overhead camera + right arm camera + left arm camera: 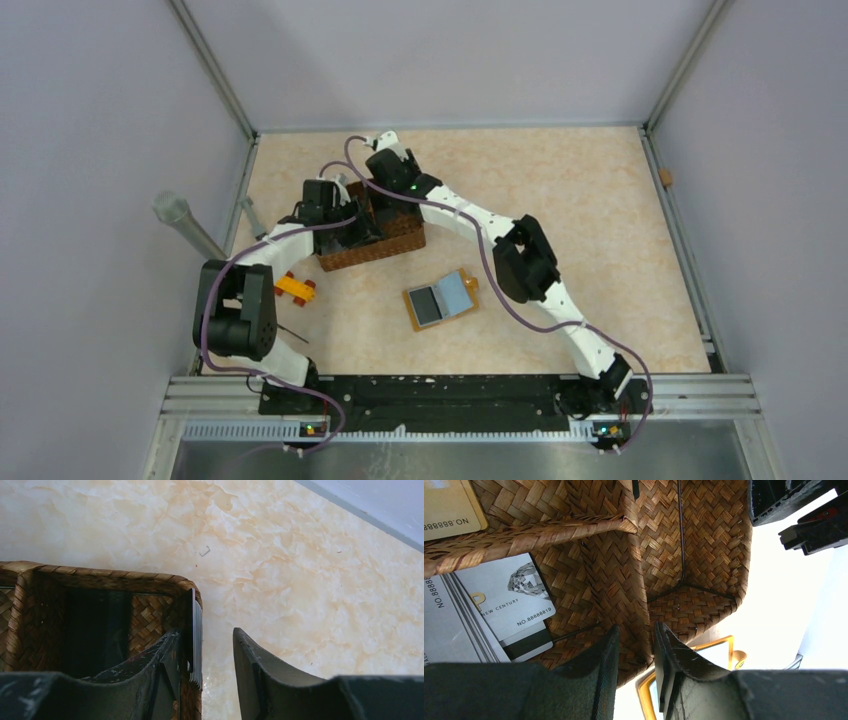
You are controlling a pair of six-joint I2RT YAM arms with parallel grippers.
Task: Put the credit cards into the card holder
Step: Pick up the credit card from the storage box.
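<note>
From above, the woven basket (372,240) sits left of centre. The left arm (280,240) reaches into it from the lower left and the right arm (470,215) from the lower right. The card holder (441,301) lies open on the surface (580,200), below and right of the basket, well apart from both sets of jaws.

In the left wrist view the left jaws stand parted and hold nothing. A woven divider (624,595) runs up the frame between their fingers (599,670). Credit cards (509,592) lie flat, faces up, in the compartment at middle left, off to the left of the jaws. A pale gold card (446,507) lies at upper left.

In the right wrist view the right jaws are also parted. More cards (196,630) stand on edge at the basket's right wall, their long axis running up the frame in line with the fingers. They are just beside the left finger (167,662), with a gap to the other. The right arm looks better placed to pinch them. Whether the wall would be caught too, I cannot tell.
</note>
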